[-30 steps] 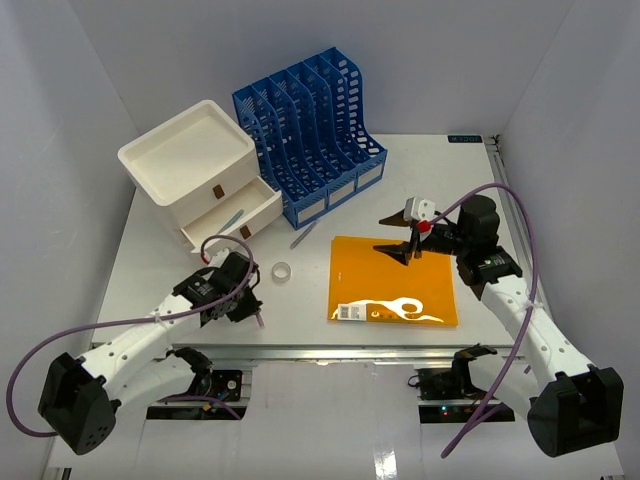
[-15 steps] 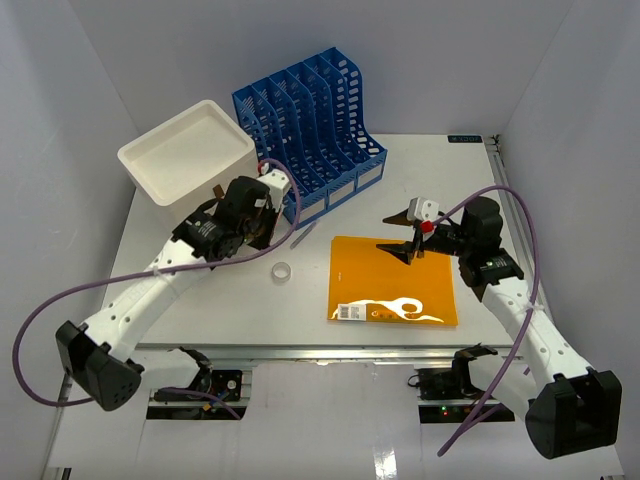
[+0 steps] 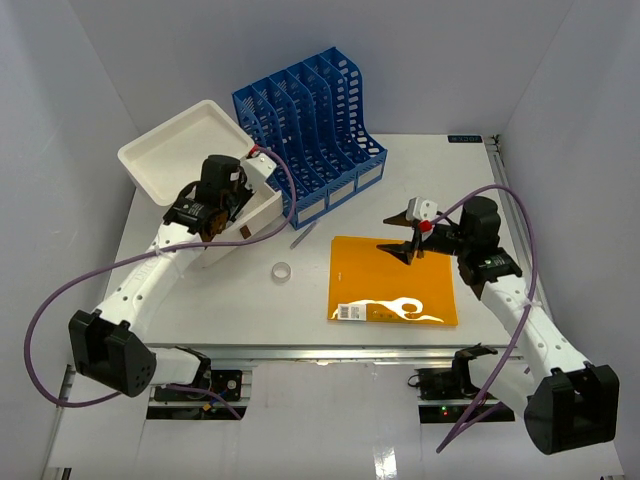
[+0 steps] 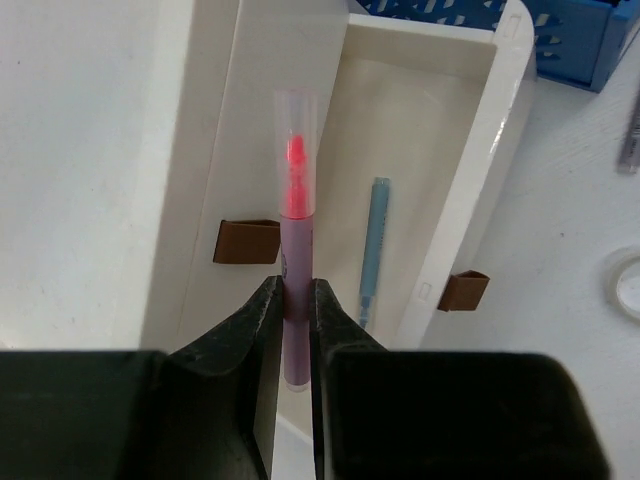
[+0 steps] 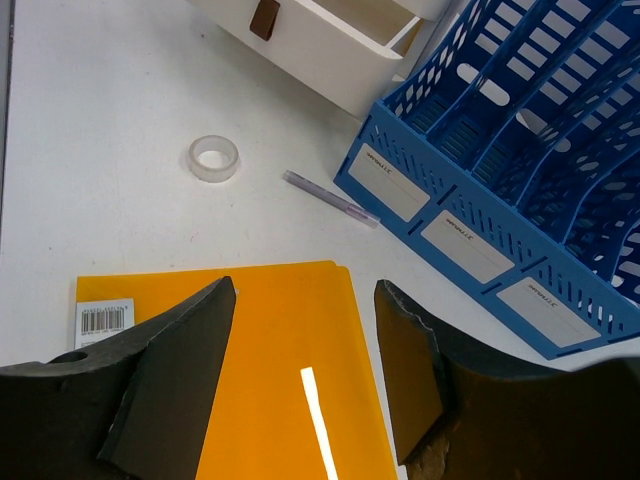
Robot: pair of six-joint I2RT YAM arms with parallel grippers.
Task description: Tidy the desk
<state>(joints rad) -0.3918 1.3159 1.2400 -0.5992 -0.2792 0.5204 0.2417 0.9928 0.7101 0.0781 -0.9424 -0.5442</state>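
Pinching a pink highlighter (image 4: 296, 230) by its barrel with the left gripper (image 4: 291, 305), jaws closed tight on it, capped tip pointing away, over the front of the white drawer box (image 3: 186, 150) at the far left. Just beside it, the lower drawer (image 4: 470, 170) standing open, with a light blue pen (image 4: 373, 250) lying inside. Holding nothing with the right gripper (image 5: 305, 350), jaws spread apart above the orange folder (image 5: 250, 400) at the near right. Left of the folder, a tape roll (image 5: 214, 158) and a purple pen (image 5: 330, 197) lying apart on the desk (image 3: 420, 170), flat beneath everything; toward its far side, a blue file rack (image 3: 312, 120) just right of the drawer box.
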